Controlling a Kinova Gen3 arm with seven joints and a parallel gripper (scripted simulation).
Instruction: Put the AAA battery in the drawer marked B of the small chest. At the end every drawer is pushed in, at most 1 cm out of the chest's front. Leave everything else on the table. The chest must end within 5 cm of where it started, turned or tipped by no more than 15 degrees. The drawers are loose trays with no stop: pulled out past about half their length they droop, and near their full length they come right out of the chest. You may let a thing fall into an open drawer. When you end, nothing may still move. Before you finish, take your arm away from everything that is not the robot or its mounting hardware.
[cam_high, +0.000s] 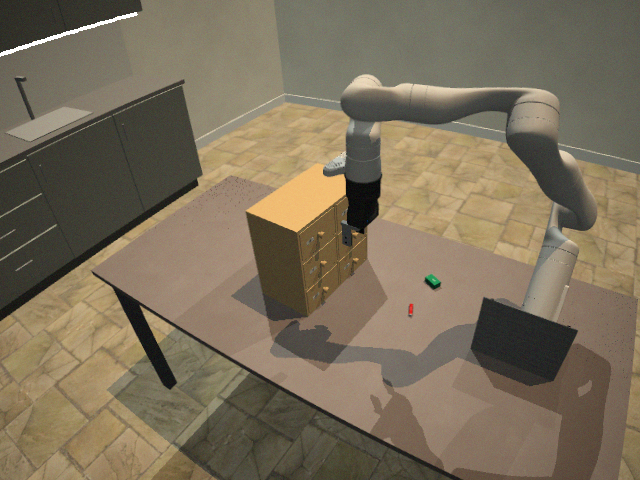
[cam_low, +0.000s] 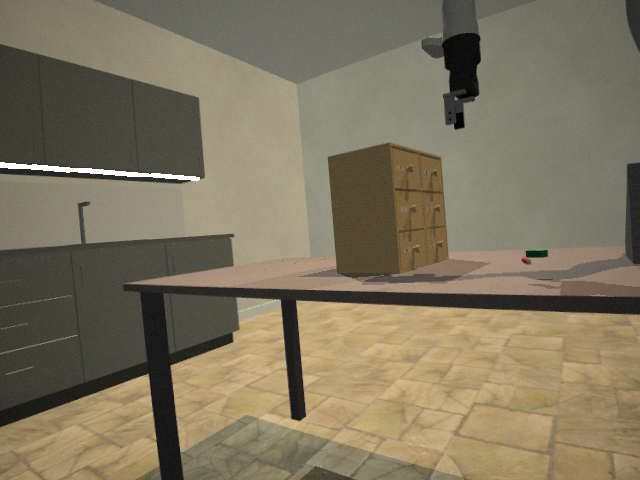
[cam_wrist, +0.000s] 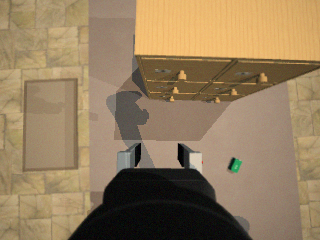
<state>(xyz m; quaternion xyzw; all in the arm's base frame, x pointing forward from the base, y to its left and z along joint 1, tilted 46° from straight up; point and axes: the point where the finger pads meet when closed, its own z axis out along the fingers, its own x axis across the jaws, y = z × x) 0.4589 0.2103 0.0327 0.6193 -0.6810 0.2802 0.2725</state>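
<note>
Fingers (cam_high: 347, 233) (cam_low: 450, 110) stand wide apart above your tabletop (cam_high: 217, 227) (cam_low: 248, 276) (cam_wrist: 260, 135); you see the red battery (cam_high: 410, 310) (cam_low: 525, 260) lying near the green block (cam_high: 432, 281) (cam_low: 536, 253) (cam_wrist: 235, 165).

From my station I see a room with grey-green walls (cam_high: 454, 56) (cam_low: 496, 155), joined by a warmer beige wall (cam_high: 206, 51) (cam_low: 248, 155) behind the kitchen units. A pale baseboard (cam_high: 242, 121) runs along their foot. I have dark grey base cabinets (cam_high: 155, 149) (cam_low: 206, 289) on my left, under a countertop (cam_high: 118, 103) (cam_low: 113, 242) with a slim faucet (cam_high: 24, 98) (cam_low: 81, 222). Above hang wall cabinets (cam_high: 77, 12) (cam_low: 93, 108), a bright white light strip (cam_high: 72, 33) (cam_low: 98, 171) glowing along their underside. Irregular tan stone tiles (cam_high: 465, 191) (cam_low: 465, 372) (cam_wrist: 45, 200) pave the floor.
</note>
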